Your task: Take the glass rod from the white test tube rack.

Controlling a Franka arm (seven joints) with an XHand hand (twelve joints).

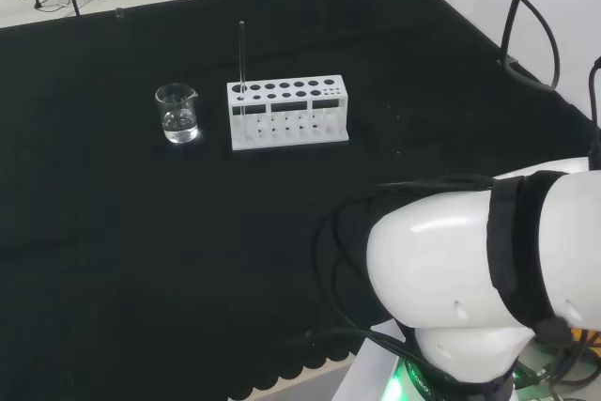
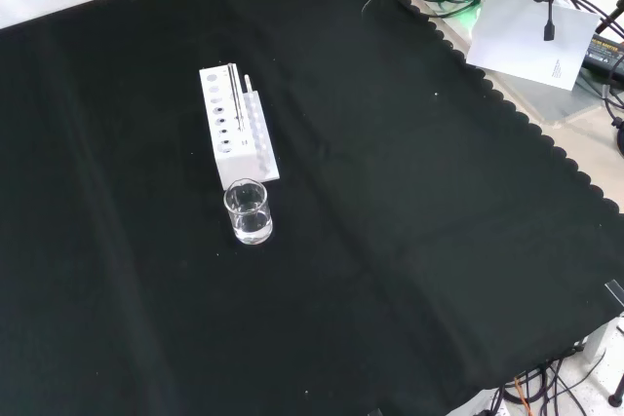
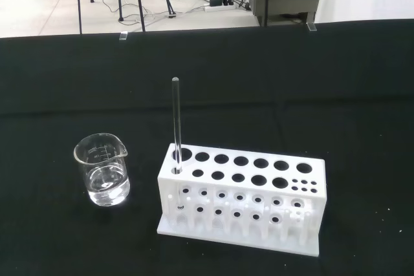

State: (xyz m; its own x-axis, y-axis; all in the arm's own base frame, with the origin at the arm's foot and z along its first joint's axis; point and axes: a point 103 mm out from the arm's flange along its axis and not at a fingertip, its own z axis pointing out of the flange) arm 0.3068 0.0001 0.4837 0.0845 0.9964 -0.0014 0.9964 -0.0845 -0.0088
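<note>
One thing first: I cannot tell the state of the hand from these views, so I go straight to what lies in front of the wrist camera. From the head view, I see the arm's big white link [image 1: 441, 260] low at about 5 o'clock, well apart from the ware.

Glass rod [image 3: 176, 124] stands near upright in an end hole of the white rack [image 3: 240, 198], the end nearest the beaker [image 3: 103, 178]. In the head view the rod [image 1: 241, 55] rises at 12 o'clock from the rack's left end [image 1: 287, 113], with the beaker [image 1: 177, 113] just beside the rack at its 9 o'clock. In the front view the beaker [image 2: 248, 211] sits at 6 o'clock of the rack [image 2: 237, 133], close to touching; I can't tell if they touch. Beaker holds some clear liquid. Black cloth [image 2: 409, 241] covers the bench.

Handling, my judgement: rod is thin, stiff, light, smooth and likely slippery, and will snap if bent sideways. I'd pinch the bare upper part, well above the rack top, and lift straight up along its own axis so it clears the hole without levering. Rack is light plastic and could tip or drag along; the beaker so near could get knocked. Task not yet started as things lie.
</note>
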